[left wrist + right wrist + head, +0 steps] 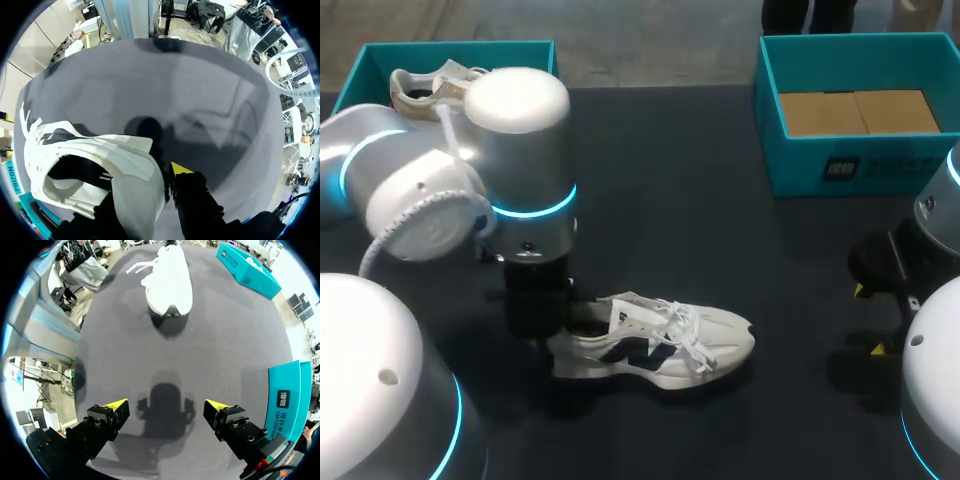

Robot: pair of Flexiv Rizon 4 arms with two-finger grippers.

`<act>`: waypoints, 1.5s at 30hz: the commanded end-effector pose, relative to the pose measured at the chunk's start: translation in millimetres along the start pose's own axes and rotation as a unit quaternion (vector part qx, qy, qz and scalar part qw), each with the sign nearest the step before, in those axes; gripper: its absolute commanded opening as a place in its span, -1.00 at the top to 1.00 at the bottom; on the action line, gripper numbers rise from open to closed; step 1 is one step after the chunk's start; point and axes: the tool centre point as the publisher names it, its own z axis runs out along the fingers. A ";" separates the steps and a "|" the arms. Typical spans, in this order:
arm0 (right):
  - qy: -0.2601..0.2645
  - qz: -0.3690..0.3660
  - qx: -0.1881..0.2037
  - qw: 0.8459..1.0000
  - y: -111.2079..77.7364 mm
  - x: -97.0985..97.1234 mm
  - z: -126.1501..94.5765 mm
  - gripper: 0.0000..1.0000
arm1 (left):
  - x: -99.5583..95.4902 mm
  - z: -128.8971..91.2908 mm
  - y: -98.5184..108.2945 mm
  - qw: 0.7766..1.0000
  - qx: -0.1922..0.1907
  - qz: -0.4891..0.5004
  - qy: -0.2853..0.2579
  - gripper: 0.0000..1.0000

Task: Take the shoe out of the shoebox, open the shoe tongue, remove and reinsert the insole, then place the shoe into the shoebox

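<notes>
Sneaker (660,345) sits upright near table centre, toe to 3 o'clock, w/ left gripper (542,318) clamped on its heel collar and right gripper (165,412) spread wide, empty, at 4 o'clock, so ideally keep heel pinned while right lifts tongue (626,314), avoiding laces (688,340).

A white shoe (660,345) sits low in the centre of the dark table (670,200), toe pointing right. The left gripper (545,320) comes down at its heel. The right gripper (870,320) hangs at the right edge, well apart. A teal shoebox (840,165) stands at upper right. A second teal box (380,60) at upper left holds another shoe (425,88).
</notes>
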 end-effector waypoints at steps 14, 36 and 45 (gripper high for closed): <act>-0.001 0.000 0.001 1.000 -0.2 1.7 -0.3 -1.00 | -27.4 15.8 23.9 1.000 0.002 -0.002 0.010 1.00; -0.001 0.000 0.001 1.000 -0.2 1.7 -0.3 -1.00 | -38.0 34.3 27.3 1.000 0.004 0.015 0.001 0.71; -0.001 0.000 0.001 1.000 -0.2 1.7 -0.3 -1.00 | -35.5 25.8 23.1 1.000 -0.002 0.017 -0.012 -1.00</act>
